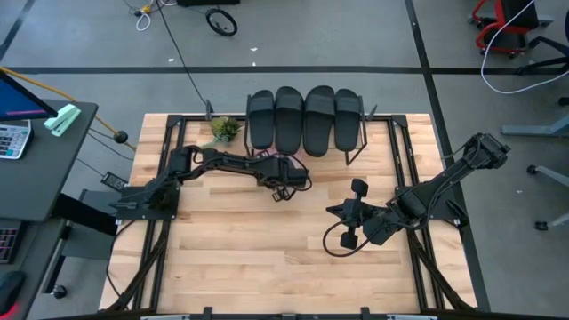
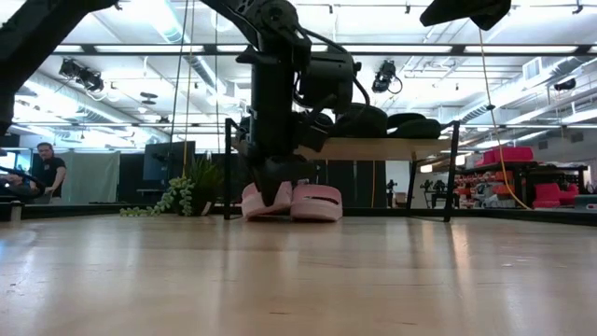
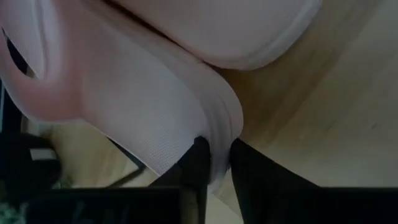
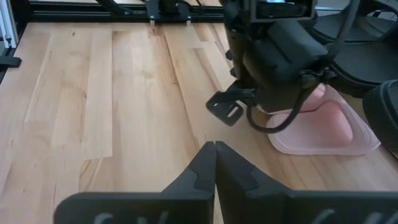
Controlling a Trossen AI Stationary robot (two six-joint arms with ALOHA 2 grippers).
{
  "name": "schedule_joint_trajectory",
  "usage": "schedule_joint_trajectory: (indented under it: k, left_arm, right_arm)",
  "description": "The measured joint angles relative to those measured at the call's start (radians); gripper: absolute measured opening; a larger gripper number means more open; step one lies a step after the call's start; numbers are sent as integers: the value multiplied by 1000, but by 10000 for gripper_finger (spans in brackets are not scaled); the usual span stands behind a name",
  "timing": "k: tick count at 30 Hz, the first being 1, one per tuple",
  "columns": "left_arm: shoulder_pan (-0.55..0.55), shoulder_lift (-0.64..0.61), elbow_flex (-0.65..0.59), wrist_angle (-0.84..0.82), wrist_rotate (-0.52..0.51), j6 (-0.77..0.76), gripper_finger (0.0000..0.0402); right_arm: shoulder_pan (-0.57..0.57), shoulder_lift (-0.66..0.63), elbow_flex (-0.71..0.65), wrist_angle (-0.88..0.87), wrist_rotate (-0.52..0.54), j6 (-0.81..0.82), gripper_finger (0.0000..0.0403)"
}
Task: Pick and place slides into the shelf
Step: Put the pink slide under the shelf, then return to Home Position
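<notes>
Left gripper (image 3: 214, 165), at centre of the high view before the shelf (image 1: 356, 133), pinches the edge of a pink slide (image 3: 155, 118) lying on the tabletop (image 1: 231, 249). Right gripper (image 4: 215, 163), lower right, is closed and empty. Four black slides (image 1: 305, 120) top the shelf. No legible writing.

The left arm extends across the table, its gripper (image 3: 214, 163) pointing down, fingers pinched onto a thin edge. The right arm waits at the right side, gripper (image 4: 215, 152) fingers together.
</notes>
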Motion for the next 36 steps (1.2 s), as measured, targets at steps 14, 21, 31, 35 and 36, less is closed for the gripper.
schedule_joint_trajectory:
  k: [14, 21, 31, 35, 36]
  left_arm:
    - [1, 0, 0, 40, -2, 30, 186]
    - [-113, -8, 137, -324, 7, -208, 203]
    - [-357, -65, 515, -561, -70, 47, 188]
    - [-436, -113, 609, -563, -91, 46, 191]
    - [-450, -140, 623, -561, -103, 42, 192]
  right_arm:
    - [0, 0, 0, 0, 0, -1, 13]
    - [0, 0, 0, -2, -24, -41, 13]
    - [-1, 0, 0, -21, -42, -79, 13]
    - [-1, -5, 0, -31, -45, -8, 14]
    - [2, -13, 0, -41, -54, 7, 15]
